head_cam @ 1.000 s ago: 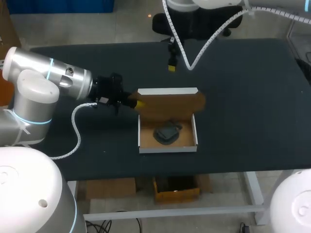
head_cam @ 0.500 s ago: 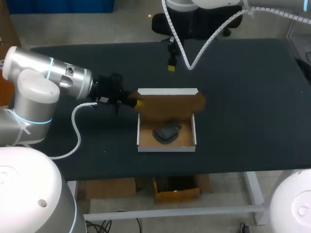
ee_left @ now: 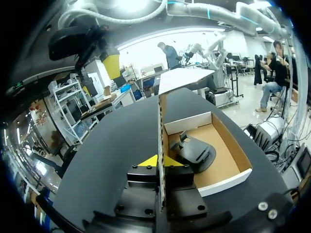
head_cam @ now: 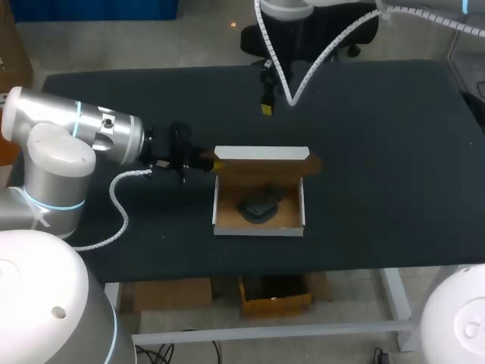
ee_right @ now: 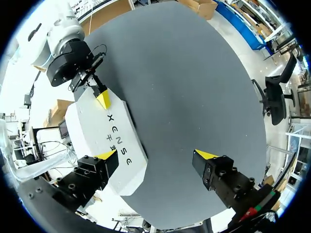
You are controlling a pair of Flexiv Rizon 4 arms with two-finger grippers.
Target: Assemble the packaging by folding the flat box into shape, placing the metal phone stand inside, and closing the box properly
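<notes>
Box (head_cam: 259,230) and left hand (head_cam: 208,161) meet at the lid (head_cam: 261,165). The left wrist view shows the left hand (ee_left: 160,161) pinching the lid (ee_left: 160,121), one yellow tip against each face, with the panel standing edge-on between them. The lid rises from the rear wall, its brown inner face toward the open tray.

Inside the tray lies the dark phone stand (head_cam: 258,206), on the brown floor just ahead of the pinching fingers (ee_left: 194,150). The box sits at the middle of the head frame on the dark counter (head_cam: 379,152).

At upper centre, well apart from the box, the right hand (head_cam: 266,106) hangs over the counter. Its fingers are spread wide (ee_right: 155,155), holding nothing, above bare counter.
</notes>
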